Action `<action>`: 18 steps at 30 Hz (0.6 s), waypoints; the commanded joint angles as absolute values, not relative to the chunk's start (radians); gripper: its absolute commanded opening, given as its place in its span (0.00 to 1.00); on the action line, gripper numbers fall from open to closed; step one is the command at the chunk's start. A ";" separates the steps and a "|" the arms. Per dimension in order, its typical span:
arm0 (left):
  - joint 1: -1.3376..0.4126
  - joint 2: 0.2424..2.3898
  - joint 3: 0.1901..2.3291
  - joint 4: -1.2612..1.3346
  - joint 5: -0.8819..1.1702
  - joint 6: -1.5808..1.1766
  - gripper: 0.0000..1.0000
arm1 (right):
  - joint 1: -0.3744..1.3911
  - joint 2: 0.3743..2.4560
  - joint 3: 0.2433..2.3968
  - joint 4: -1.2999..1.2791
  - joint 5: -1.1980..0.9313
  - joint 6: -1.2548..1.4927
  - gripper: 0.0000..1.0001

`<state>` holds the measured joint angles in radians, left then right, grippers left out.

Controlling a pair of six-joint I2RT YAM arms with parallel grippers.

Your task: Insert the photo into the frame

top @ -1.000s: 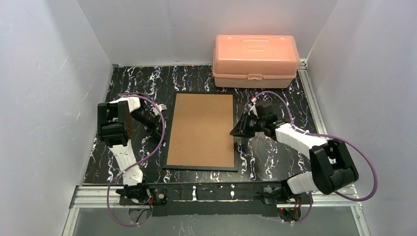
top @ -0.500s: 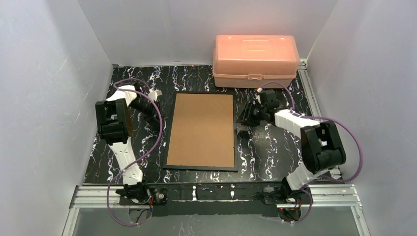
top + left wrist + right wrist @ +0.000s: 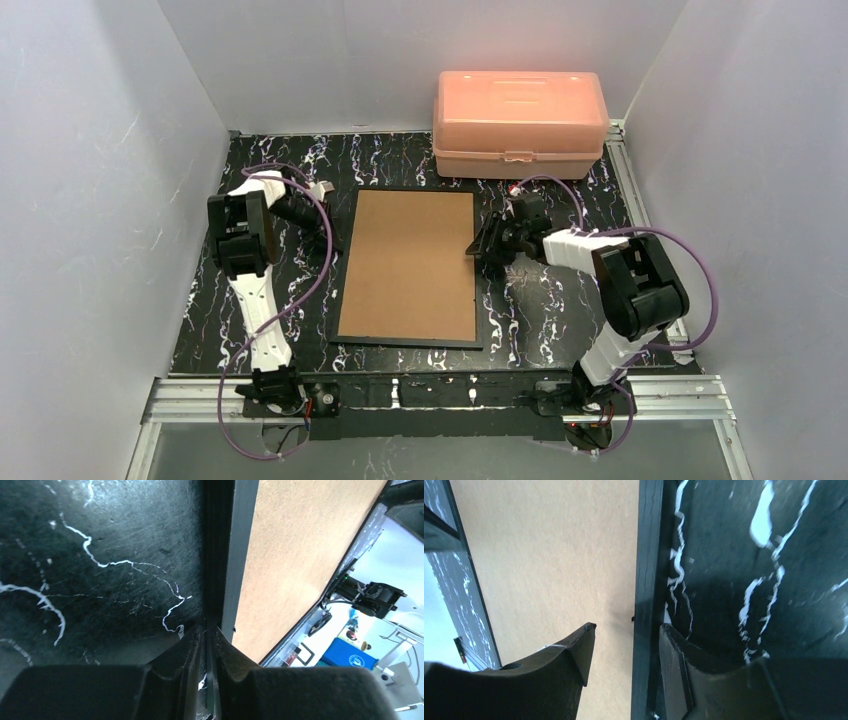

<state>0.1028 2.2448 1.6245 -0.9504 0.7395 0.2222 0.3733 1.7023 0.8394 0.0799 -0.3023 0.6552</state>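
The frame (image 3: 408,265) lies face down in the middle of the table, its brown fibreboard back up inside the thin black rim. The photo is not in view. My left gripper (image 3: 328,243) sits low at the frame's left edge. In the left wrist view its jaws (image 3: 207,630) stand open by a narrow slit, with the rim (image 3: 240,555) just ahead of the tips. My right gripper (image 3: 478,248) is open at the frame's right edge. In the right wrist view (image 3: 628,626) one finger hangs over the brown back (image 3: 549,555) and the other is outside the rim, over the table.
A closed pink plastic box (image 3: 520,120) stands at the back right, just behind the frame's far corner. White walls close in the black marbled table (image 3: 560,300) on three sides. A metal rail (image 3: 430,395) runs along the near edge.
The right arm folded in and its gripper shifted farther back along the frame's right edge, opening wider. The left gripper went from shut to a narrow slit and shifted slightly.
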 commanded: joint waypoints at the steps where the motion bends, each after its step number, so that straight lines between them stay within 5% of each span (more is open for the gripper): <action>1: 0.094 2.258 1.621 -0.956 0.794 0.225 0.10 | 0.438 1.619 0.772 0.091 -0.309 0.702 0.57; 11: 0.092 2.154 1.441 -0.969 0.803 0.316 0.00 | 0.545 1.380 0.616 -0.037 -0.285 0.799 0.57; 18: 0.093 2.066 1.324 -0.974 0.797 0.341 0.00 | 0.354 1.330 0.675 -0.169 -0.302 0.724 0.60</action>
<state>0.1043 2.1468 1.3727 -0.9421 0.7975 0.3046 0.4660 1.3651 0.6159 -0.1238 -0.2745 0.7517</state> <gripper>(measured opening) 0.008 0.593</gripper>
